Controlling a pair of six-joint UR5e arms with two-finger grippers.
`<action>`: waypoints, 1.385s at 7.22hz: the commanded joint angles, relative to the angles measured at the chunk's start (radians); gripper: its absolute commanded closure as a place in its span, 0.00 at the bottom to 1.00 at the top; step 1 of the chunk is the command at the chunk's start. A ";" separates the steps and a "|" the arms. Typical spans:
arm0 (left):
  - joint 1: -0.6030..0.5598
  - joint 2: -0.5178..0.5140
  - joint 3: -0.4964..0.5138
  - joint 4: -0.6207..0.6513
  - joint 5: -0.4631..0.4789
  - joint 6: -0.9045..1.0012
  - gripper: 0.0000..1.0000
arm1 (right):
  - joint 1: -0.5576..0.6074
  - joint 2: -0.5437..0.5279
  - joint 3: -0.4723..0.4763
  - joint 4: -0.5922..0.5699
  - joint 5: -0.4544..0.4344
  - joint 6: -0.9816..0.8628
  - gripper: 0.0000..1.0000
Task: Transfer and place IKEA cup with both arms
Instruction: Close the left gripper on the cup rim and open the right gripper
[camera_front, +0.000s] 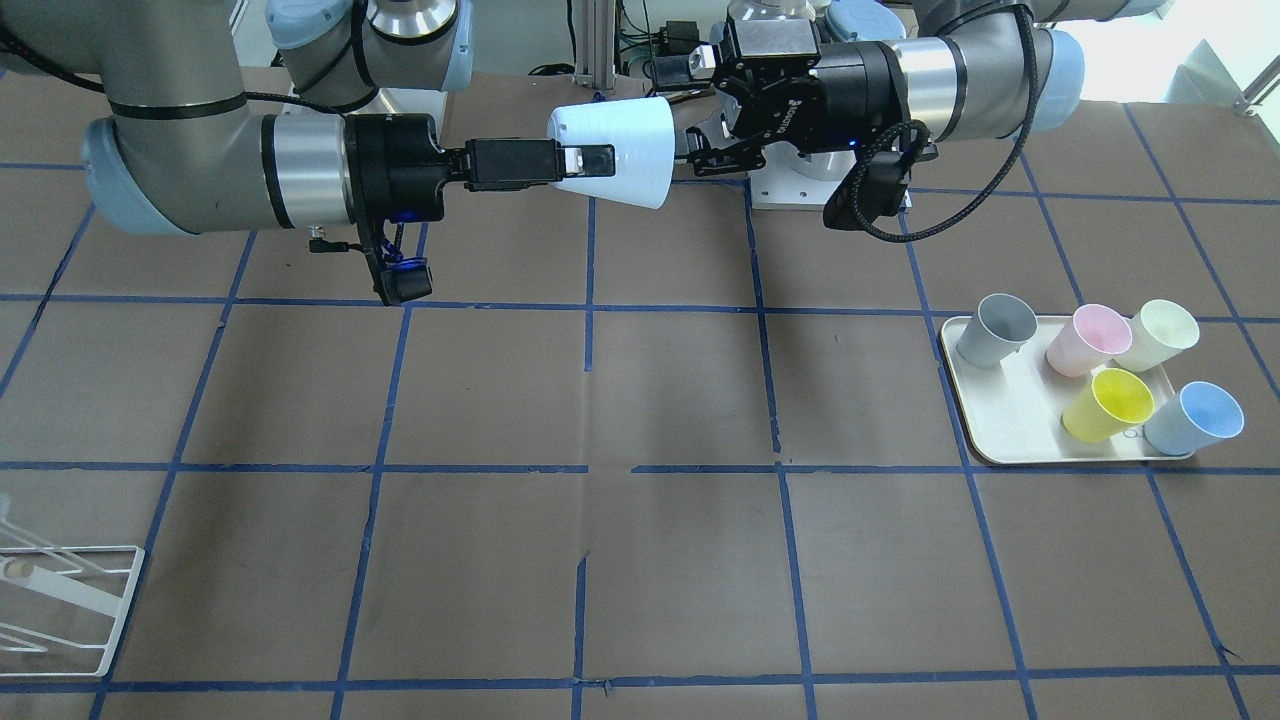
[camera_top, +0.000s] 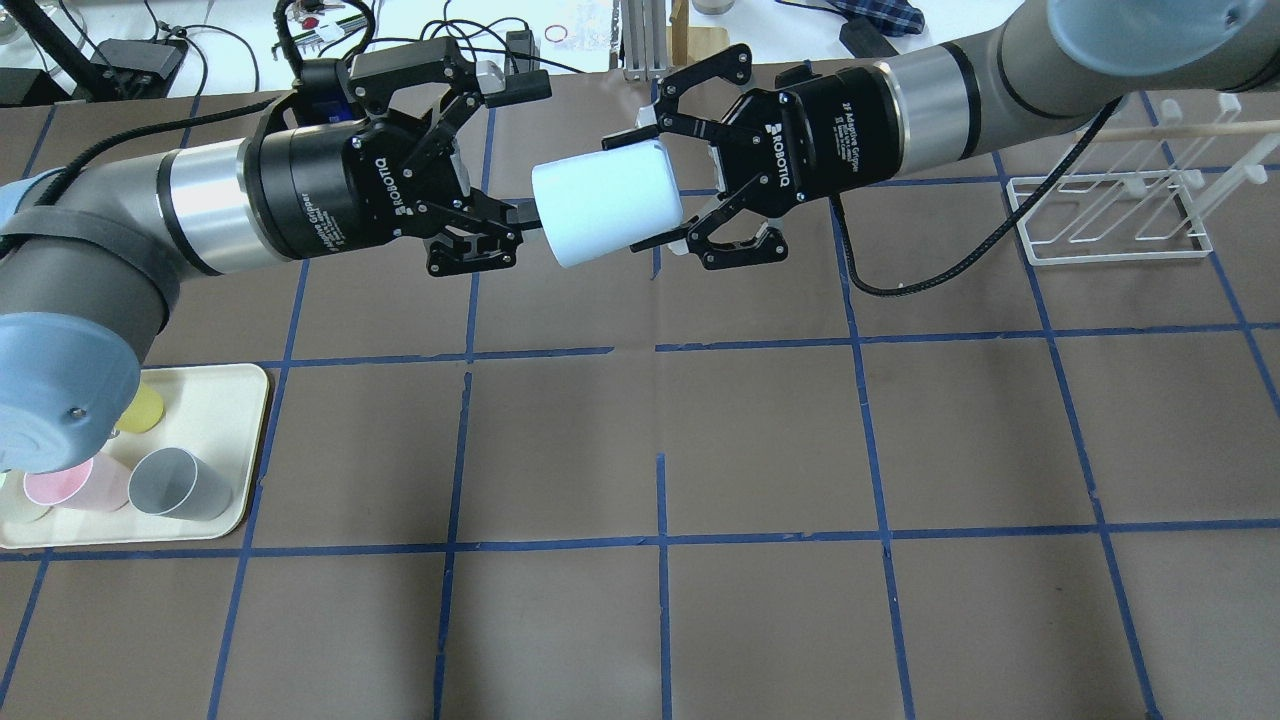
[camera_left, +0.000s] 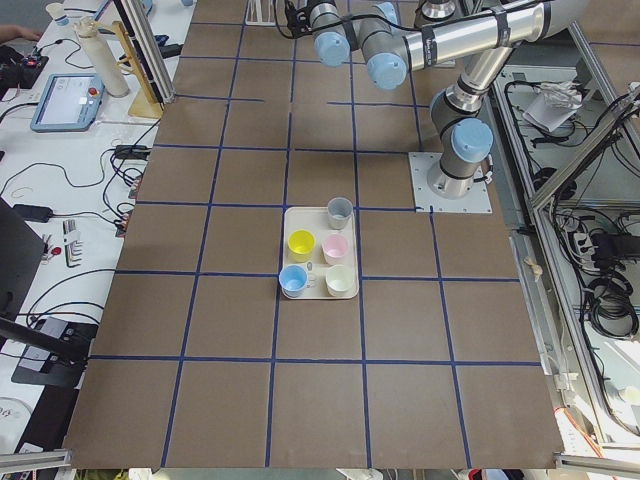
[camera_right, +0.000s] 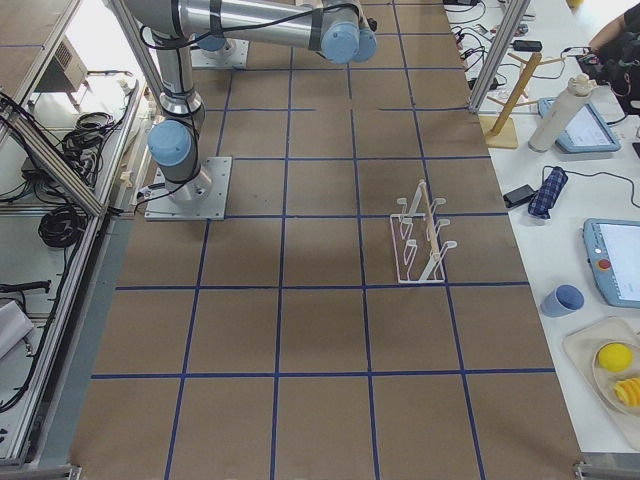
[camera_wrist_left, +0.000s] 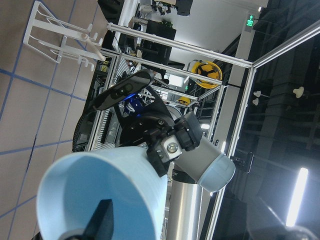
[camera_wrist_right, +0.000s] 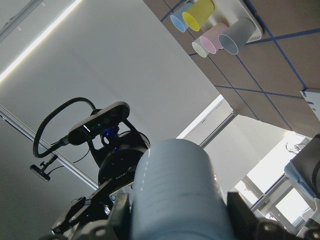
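Observation:
The pale blue IKEA cup (camera_front: 620, 150) hangs on its side in the air between both grippers, over the far middle of the table (camera_top: 605, 210). My right gripper (camera_top: 650, 180) is shut on the cup's narrow base end, one finger on each side; the right wrist view shows the cup (camera_wrist_right: 175, 195) between its fingers. My left gripper (camera_top: 535, 150) is open at the cup's rim. One finger reaches into the mouth, as the left wrist view shows inside the cup (camera_wrist_left: 100, 185). The other finger stands clear of the cup.
A cream tray (camera_front: 1000, 430) on my left side holds a grey cup (camera_front: 995, 330), a pink, a cream and a yellow cup (camera_front: 1110, 405), and a second pale blue cup (camera_front: 1195, 418). A white wire rack (camera_top: 1110, 215) stands on my right side.

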 joint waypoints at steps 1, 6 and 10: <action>0.000 0.011 -0.015 0.000 -0.001 0.000 0.26 | 0.002 0.002 0.000 -0.010 0.000 0.002 0.61; 0.000 0.019 -0.030 -0.002 0.013 -0.004 0.74 | 0.002 0.000 0.000 -0.010 0.011 0.006 0.09; 0.000 0.030 -0.030 -0.002 0.013 -0.007 1.00 | 0.000 0.002 -0.008 -0.025 0.071 0.010 0.00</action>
